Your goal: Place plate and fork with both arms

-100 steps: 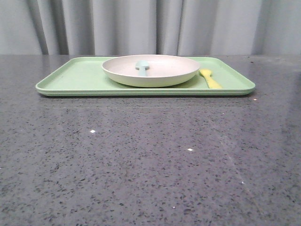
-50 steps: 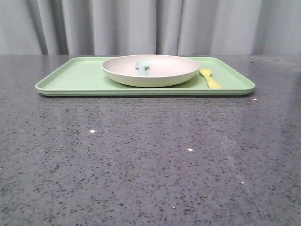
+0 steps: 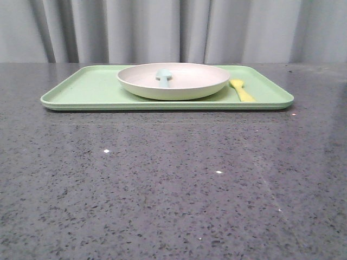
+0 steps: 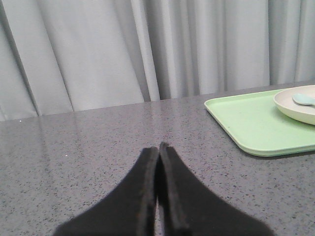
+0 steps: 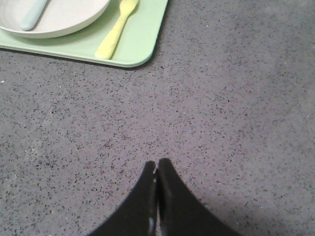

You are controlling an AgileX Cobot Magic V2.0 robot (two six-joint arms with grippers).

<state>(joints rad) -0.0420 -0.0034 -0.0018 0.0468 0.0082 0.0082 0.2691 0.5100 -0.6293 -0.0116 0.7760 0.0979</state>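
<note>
The plate point(image 3: 173, 80), cream-pink inside and pale green outside, sits in the middle of the light-green tray point(image 3: 87, 89) at the far side of the table. A light blue utensil point(image 3: 163, 76) lies in it. The yellow fork point(image 3: 242, 90) lies on the tray just right of the plate. Neither gripper shows in the front view. My left gripper point(image 4: 158, 147) is shut and empty over bare table, with the tray point(image 4: 246, 123) and plate point(image 4: 300, 104) off to one side. My right gripper point(image 5: 157, 164) is shut and empty, well short of the fork point(image 5: 117, 30) and plate point(image 5: 59, 17).
The table point(image 3: 173, 184) is dark speckled grey stone. A grey curtain point(image 3: 173, 30) hangs behind its far edge. The tray's corner point(image 5: 140, 59) lies between my right gripper and the fork.
</note>
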